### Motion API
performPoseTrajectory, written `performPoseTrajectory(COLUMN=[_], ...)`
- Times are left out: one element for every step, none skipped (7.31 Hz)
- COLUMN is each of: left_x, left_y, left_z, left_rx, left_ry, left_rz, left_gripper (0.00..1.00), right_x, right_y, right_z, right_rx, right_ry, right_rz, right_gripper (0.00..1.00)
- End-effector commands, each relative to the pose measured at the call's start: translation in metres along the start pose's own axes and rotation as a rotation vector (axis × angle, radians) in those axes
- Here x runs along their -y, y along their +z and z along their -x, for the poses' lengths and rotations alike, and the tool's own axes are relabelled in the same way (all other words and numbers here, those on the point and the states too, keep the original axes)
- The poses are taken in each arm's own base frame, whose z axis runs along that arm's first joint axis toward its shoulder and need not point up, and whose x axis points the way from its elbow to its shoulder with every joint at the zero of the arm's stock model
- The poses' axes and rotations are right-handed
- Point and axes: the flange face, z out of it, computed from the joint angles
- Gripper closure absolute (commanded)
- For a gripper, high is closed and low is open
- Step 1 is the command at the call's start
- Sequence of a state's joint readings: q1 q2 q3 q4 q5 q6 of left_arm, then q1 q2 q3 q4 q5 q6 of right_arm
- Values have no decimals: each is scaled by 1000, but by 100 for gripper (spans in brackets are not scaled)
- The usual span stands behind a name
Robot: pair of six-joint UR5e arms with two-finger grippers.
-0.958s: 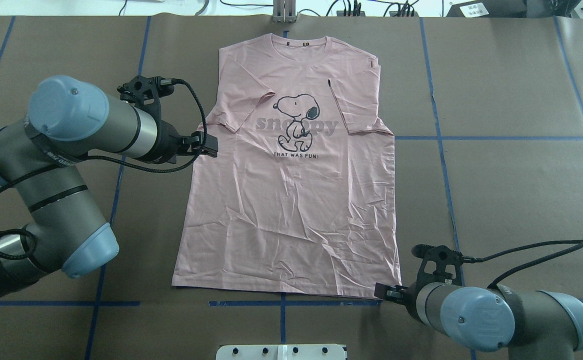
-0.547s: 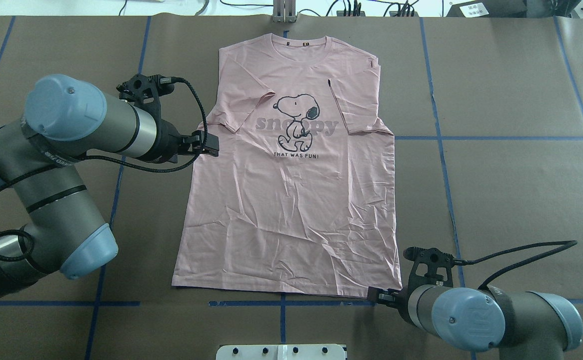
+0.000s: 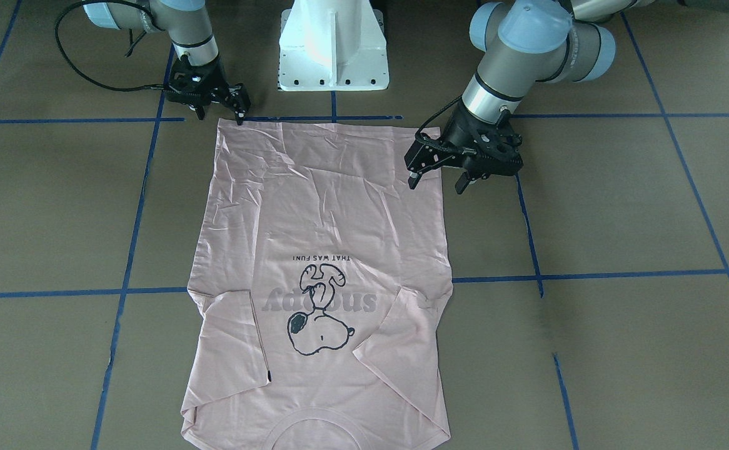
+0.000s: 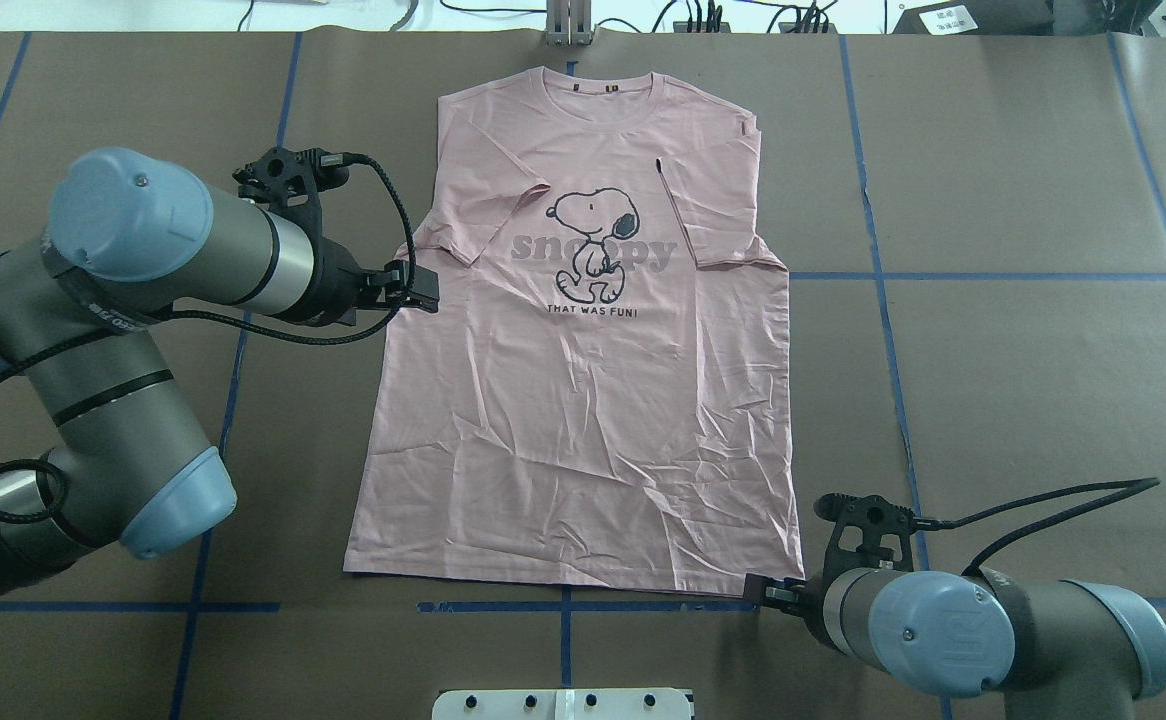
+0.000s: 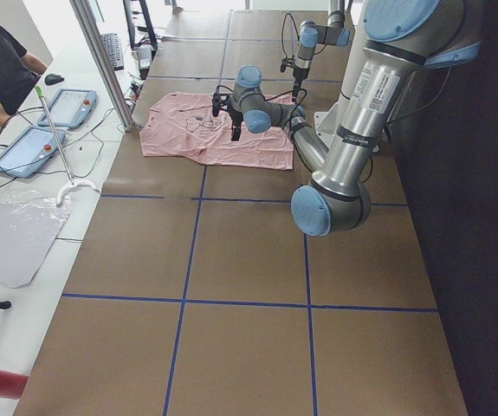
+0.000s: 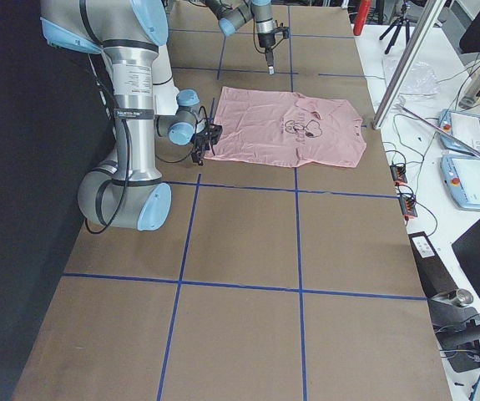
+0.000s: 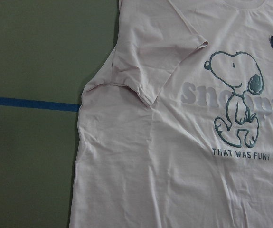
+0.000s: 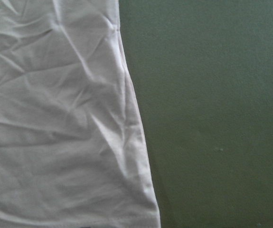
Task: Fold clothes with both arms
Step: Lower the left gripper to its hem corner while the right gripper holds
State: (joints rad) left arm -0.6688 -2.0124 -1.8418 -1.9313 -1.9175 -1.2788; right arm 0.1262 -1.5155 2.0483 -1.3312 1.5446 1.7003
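The pink Snoopy T-shirt (image 4: 593, 420) lies flat with the print up in the middle of the table (image 4: 1023, 400). Its long axis runs from the hem, near the robot's edge, to the collar at the far edge. The right gripper (image 3: 220, 117) stands just at the right corner of the hem, jaws apart and holding nothing. The left gripper (image 3: 436, 185) hovers by the shirt's left side edge, below the sleeve, also open and empty. Each arm has its own side nearest, I think.
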Motion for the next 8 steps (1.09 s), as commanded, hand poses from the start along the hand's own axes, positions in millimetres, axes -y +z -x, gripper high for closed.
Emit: performPoseTrajectory(left_x=[0, 0, -1, 0, -1, -1, -1, -5], left_y=[0, 1, 1, 2, 2, 2, 4, 9], left_z=[0, 2, 2, 4, 3, 2, 2, 0], left_rx=[-1, 4, 4, 7, 5, 5, 6, 10], left_ry=[0, -2, 0, -1, 0, 0, 0, 3], left_rz=[0, 0, 1, 0, 1, 1, 3, 12], left_gripper=[0, 0, 0, 0, 0, 0, 0, 0], right_x=[1, 1, 0, 1, 4, 5, 7, 7], right_y=[2, -1, -5, -12, -14, -14, -13, -12], right_z=[-2, 0, 3, 6, 5, 6, 6, 5], right_rx=[-7, -1, 10, 24, 25, 25, 24, 23], right_ry=[0, 0, 0, 3, 8, 9, 11, 9], right_rz=[-2, -1, 1, 9, 15, 13, 9, 9], right_gripper=[54, 89, 100, 100, 100, 100, 100, 100])
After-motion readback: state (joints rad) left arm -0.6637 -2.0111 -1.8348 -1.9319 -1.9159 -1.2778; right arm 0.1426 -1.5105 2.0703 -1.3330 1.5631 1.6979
